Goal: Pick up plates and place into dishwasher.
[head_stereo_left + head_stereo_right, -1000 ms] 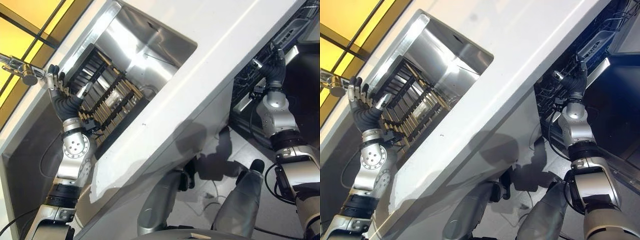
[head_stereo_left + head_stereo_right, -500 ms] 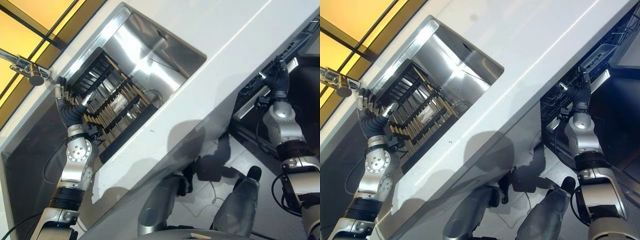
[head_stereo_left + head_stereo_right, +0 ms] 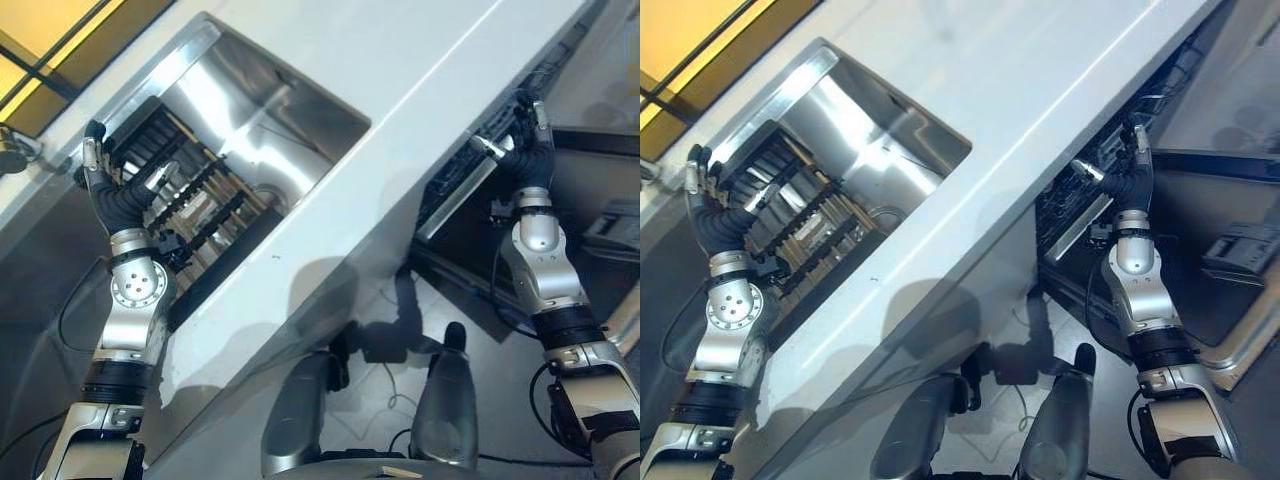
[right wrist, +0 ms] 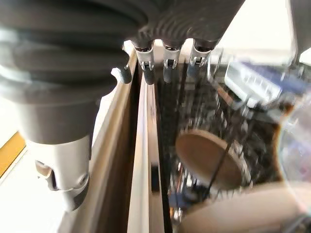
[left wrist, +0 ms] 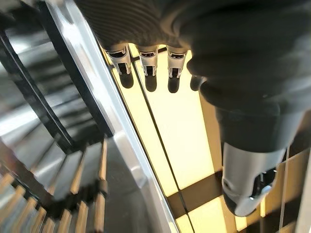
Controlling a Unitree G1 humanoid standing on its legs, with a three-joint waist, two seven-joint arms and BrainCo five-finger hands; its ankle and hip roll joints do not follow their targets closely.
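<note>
Plates: none visible in the sink rack [image 3: 200,200]; the clear ones are tan discs standing on edge in the dishwasher rack [image 4: 214,160]. Left hand [image 3: 98,170] is at the rack's outer edge by the sink rim, fingers [image 5: 146,73] straight, holding nothing; slats lie beyond and below the fingertips. Right hand [image 3: 528,125] is at the dishwasher's [image 3: 1090,190] upper front edge, fingers [image 4: 167,65] straight, empty; the nearest plate [image 4: 209,158] sits just past the tips, inside the rack. Judgement: right hand is nearer the pick-up side.
</note>
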